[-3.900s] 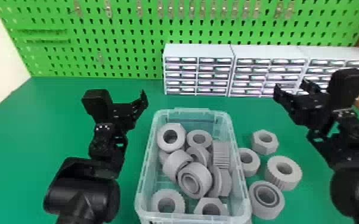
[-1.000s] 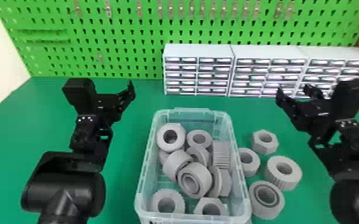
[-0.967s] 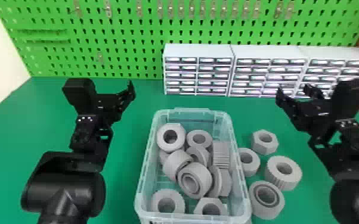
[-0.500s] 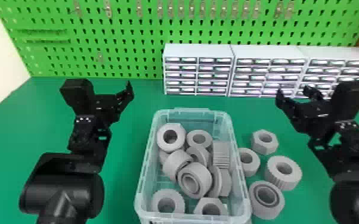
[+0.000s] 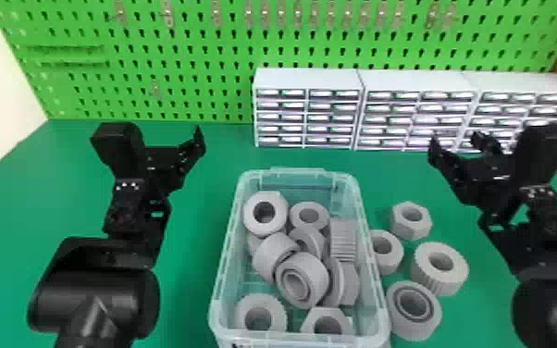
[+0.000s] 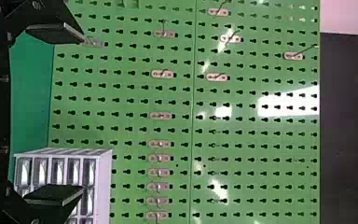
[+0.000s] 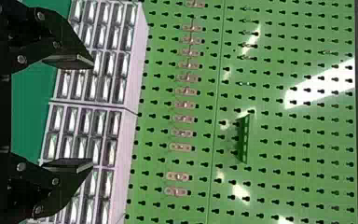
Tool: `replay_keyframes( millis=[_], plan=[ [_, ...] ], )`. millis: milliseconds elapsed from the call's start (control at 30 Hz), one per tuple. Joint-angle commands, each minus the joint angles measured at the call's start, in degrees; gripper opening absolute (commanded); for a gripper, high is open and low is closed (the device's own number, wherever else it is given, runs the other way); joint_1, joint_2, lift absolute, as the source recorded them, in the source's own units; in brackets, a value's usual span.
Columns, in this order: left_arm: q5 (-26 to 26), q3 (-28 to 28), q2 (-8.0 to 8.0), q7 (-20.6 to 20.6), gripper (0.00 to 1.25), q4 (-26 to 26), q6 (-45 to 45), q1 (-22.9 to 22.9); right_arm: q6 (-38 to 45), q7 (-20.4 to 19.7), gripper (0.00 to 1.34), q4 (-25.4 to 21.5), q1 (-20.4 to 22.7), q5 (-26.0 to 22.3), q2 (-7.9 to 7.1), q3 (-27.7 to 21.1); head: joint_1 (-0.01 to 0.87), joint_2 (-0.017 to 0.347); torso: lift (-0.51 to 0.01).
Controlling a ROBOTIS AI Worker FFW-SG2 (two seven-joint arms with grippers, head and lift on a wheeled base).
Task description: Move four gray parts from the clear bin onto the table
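In the head view, you see four gray parts on the desk, at the right side of the clear bin; other gray parts lie inside this bin; your left gripper is over at the left, your right gripper at the right; each one has its fingers wide apart.

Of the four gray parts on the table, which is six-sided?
The hex nut, farthest back of the four: its outside has flat faces and corners, whereas the other three parts are round.
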Motion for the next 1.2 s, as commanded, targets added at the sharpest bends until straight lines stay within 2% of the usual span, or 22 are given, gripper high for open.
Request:
replay_keyframes(
  millis=[0,1167],
  plan=[
    [-0.01,-0.15,0.00,0.01,1.11,0.09,0.09,0.11,0.01,0.00,0.82,0.01,0.07,0.21,-0.02,0.21,0.693,0.072,-0.052],
    [-0.71,-0.59,-0.17,0.01,1.11,0.09,0.88,-0.07,0.09,0.00,0.82,-0.08,-0.11,1.09,-0.20,0.30,0.693,0.072,-0.052]
  ],
)
